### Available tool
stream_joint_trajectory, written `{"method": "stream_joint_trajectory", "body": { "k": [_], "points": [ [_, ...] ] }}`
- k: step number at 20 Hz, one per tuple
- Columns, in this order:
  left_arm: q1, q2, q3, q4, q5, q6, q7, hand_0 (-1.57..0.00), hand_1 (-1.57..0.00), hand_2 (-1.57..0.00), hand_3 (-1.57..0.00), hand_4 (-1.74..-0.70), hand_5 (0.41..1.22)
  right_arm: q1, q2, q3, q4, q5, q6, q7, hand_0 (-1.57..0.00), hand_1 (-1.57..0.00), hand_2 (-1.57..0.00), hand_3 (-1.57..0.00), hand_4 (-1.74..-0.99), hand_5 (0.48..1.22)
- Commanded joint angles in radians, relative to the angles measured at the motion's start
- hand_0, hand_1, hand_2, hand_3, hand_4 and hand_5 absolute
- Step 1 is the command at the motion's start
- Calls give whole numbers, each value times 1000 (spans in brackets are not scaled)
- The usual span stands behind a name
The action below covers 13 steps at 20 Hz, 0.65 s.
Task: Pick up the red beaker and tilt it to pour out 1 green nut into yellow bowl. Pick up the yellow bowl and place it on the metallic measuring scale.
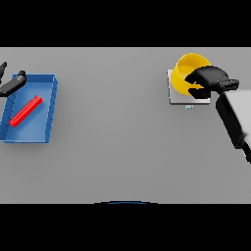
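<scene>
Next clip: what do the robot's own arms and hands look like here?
The right hand is dark, nearly black and blocky, on a light grey forearm with a darker edge along its side. The left hand is equally dark, with slim fingers showing at the view's edge; its arm is out of view. No cables or markings show.

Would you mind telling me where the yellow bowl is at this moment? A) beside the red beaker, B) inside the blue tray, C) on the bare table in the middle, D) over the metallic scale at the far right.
D: the yellow bowl sits over the metallic scale at the far right, with the right hand on its rim.
</scene>
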Motion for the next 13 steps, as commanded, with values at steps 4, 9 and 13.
{"method": "stream_joint_trajectory", "body": {
  "k": [4,9,13],
  "points": [
    [5,-1,9,-7,15,-3,-9,1,1,1,1,-837,760,-4,9,-14,13,-18,28,18,-484,-459,-376,-318,-1485,863],
    [-1,-16,-2,8,5,4,-6,1,1,1,1,-836,753,2,-5,8,5,1,45,18,-158,-155,-122,-105,-1422,811],
    [4,-12,-1,-10,3,10,-2,1,1,1,1,-833,760,-10,-2,13,19,7,54,22,-64,-63,-50,-42,-1390,779]
  ]
}}
